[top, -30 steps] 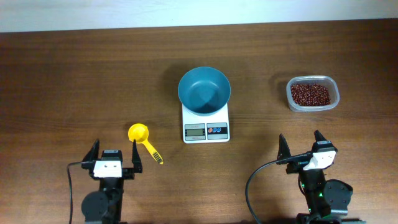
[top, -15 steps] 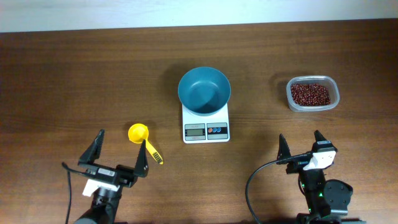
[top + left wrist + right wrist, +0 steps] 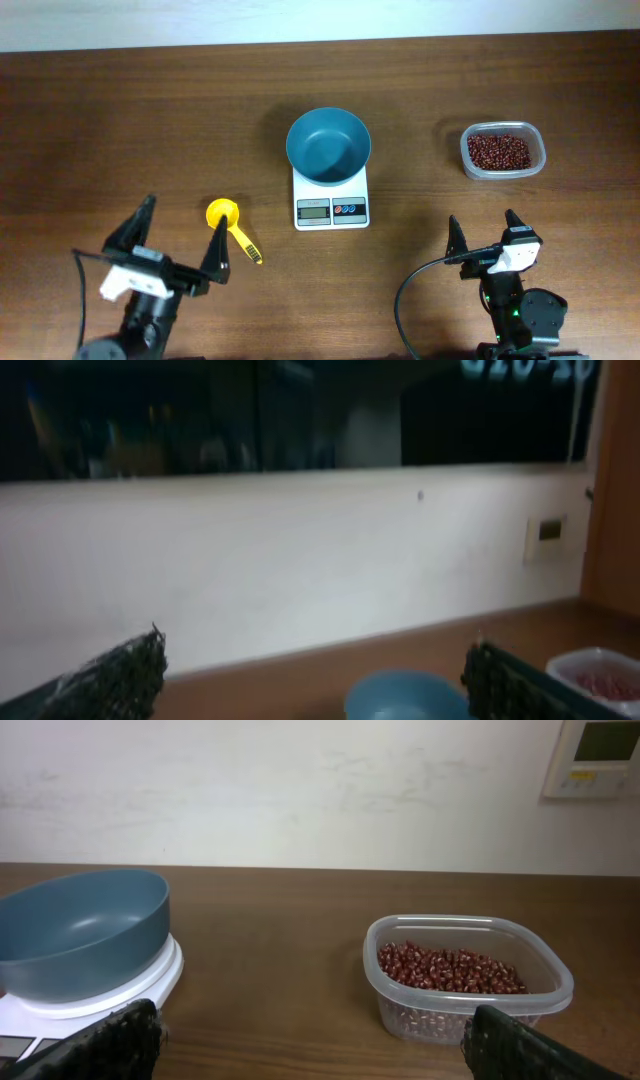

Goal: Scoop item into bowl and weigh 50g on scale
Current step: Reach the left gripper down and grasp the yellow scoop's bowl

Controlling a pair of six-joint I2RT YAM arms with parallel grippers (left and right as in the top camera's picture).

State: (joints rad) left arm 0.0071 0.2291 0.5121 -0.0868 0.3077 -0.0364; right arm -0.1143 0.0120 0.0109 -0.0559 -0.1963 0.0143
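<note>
Two robot arms sit at a wooden table [image 3: 100, 120] with the weighing job not yet begun. The left gripper [image 3: 185, 211] stands wide open and empty, its fingers well above the height of the yellow scoop [image 3: 221, 211], which lies flat on the wood. The right gripper [image 3: 482, 216] is equally wide and empty, facing the clear tub [image 3: 538, 150] of red-brown beans [image 3: 499, 152]. The teal bowl [image 3: 328, 146] sits empty on the white scale [image 3: 331, 209], well apart from the tub.

The closest hazard is at the scoop: a finger coming down could nudge it aside instead of closing around its thin, low handle. The left wrist camera points at the wall and shows no scoop at all, so that arm has little to aim by.

Later, the carry from tub to bowl crosses open table, and a tilted scoop would scatter the tiny beans. The bowl merely rests on the scale, so a bump could shift it or upset the reading. The display cannot be read from here, and a generous scoop may overshoot 50g.
</note>
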